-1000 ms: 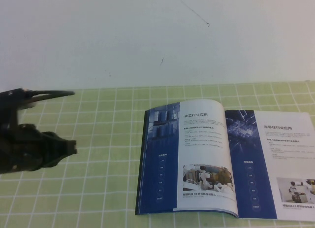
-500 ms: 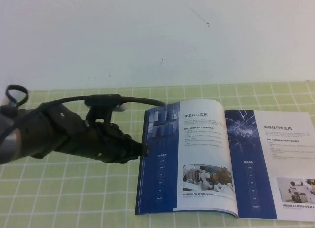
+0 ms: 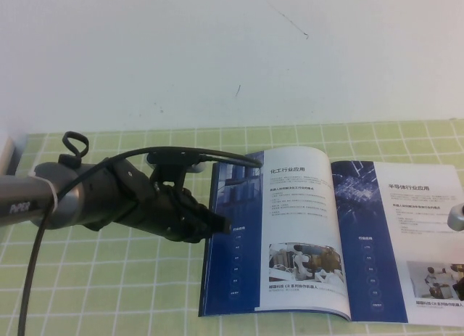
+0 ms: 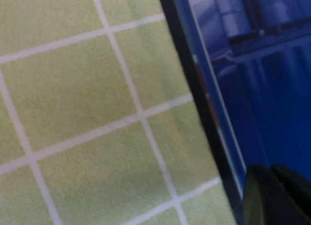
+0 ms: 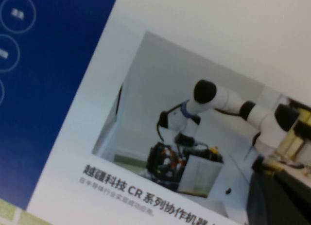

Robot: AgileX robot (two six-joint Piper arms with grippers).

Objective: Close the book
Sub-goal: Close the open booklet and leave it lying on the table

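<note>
The open book [image 3: 326, 238] lies on the green-checked surface [image 3: 109, 292], toward its right. The left end effector [image 3: 221, 224], its arm stretched low, is at the book's left edge. The right end effector [image 5: 278, 198] hovers over the right page. How far either is open cannot be told.

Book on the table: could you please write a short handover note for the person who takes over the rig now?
Left gripper: at the left edge of the book, low over the green checked mat.
Right gripper: close above the right page, near its printed robot photo.
Book: lies open on the mat, pages up, the left page bowed near the spine.
Done: only the approach; no page is lifted.
Left: probably lift one half from its outer edge, fold it over and press it shut.
</note>
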